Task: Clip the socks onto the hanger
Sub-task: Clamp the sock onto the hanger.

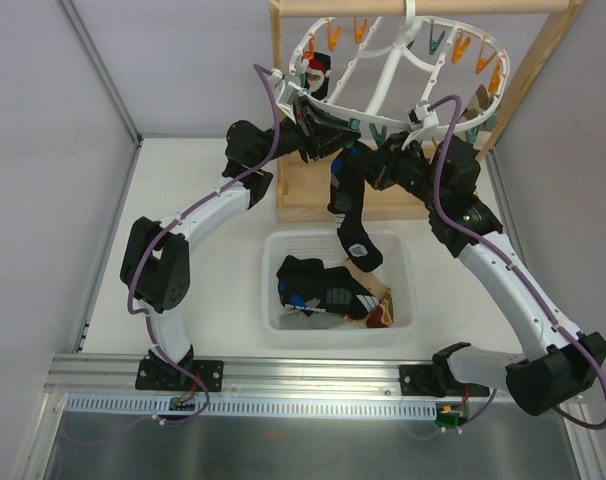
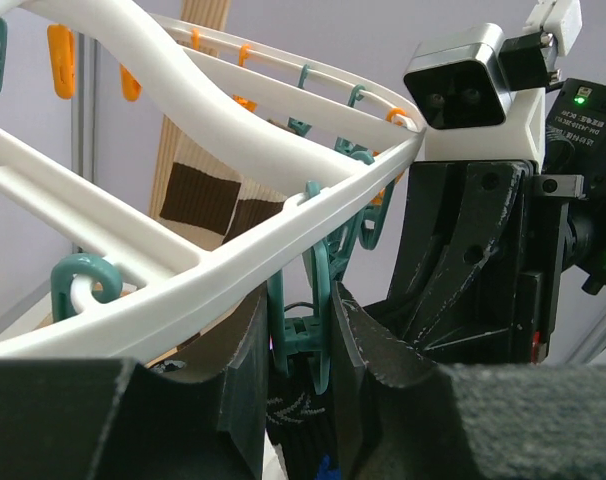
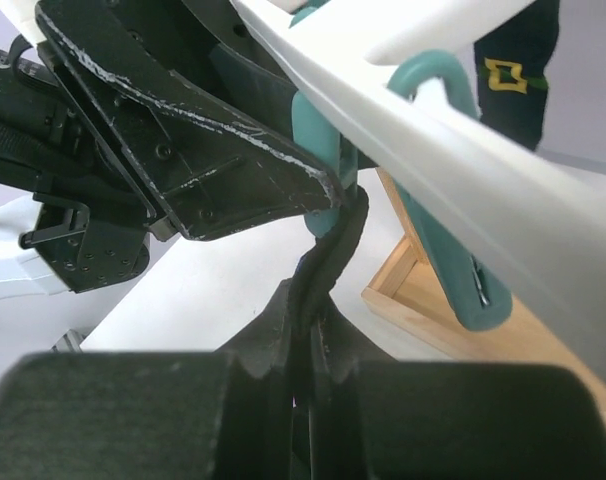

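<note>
Black sock [image 1: 348,215] hangs from under the near rim of the white plastic hanger [image 1: 385,78], with its toe end over the white mesh basket [image 1: 271,285]. The right hand [image 3: 305,330] is closed on the sock's top edge. The fabric is pinched flat between its fingers and held up right at a teal clothespin [image 2: 305,325]. The left hand [image 2: 301,345] is closed around that clothespin, one finger touching each side. I cannot tell if the pin's mouth is open. The pin dangles from the hanger ring.

The two hands sit just beside each other under the hanger's near side. The hanger hangs tilted from the top bar of the wooden stand [image 1: 303,200], with orange and teal pins round its rim. A brown-and-cream striped sock [image 2: 208,195] is clipped on the right side. A dark sock with red and white marks [image 1: 316,73] is clipped at the left rim. More socks [image 1: 318,285] lie piled in the basket on the table [image 1: 203,300], mostly black with blue and white marks.
</note>
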Available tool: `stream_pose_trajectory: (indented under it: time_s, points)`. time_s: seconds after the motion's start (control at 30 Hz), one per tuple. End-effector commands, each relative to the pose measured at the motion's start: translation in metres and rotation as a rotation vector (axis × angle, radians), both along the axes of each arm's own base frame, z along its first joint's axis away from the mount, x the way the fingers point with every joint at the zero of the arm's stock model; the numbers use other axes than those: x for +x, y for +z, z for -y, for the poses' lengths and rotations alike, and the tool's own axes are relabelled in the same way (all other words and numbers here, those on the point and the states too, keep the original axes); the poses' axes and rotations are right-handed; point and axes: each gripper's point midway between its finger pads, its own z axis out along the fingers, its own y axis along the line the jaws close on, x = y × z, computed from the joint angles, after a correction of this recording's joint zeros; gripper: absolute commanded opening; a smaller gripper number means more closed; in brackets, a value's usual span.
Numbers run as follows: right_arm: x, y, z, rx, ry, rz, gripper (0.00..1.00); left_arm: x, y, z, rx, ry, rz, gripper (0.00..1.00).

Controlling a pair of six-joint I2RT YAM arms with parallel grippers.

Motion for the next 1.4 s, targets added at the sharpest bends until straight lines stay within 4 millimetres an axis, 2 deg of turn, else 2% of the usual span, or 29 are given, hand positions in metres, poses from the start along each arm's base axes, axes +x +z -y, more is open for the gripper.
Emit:
stream_pose_trajectory:
  time_s: [0.0, 0.3, 0.8, 0.97, 1.17, 1.37]
  points:
    - [-0.011, 0.065, 0.006, 0.062, 0.020, 0.233, 0.01, -0.037, 0.014, 0.001, 0.017, -0.147, 0.128, 0.00]
    - [-0.002, 0.050, 0.004, -0.027, 0.025, 0.281, 0.01, -0.034, 0.021, 0.000, -0.013, -0.175, 0.002, 0.00]
    - [0.006, 0.034, 0.010, -0.120, 0.004, 0.257, 0.01, -0.041, 0.025, -0.006, -0.032, -0.183, 0.033, 0.00]
    - [0.010, 0.037, 0.015, -0.112, -0.024, 0.253, 0.01, -0.042, 0.021, -0.006, -0.025, -0.185, 0.042, 0.00]
    - [0.007, 0.053, 0.015, -0.076, -0.009, 0.269, 0.01, -0.042, 0.017, -0.006, -0.018, -0.177, 0.060, 0.00]
    - [0.009, 0.051, 0.015, -0.070, -0.012, 0.267, 0.01, -0.044, 0.018, -0.008, -0.019, -0.175, 0.078, 0.00]
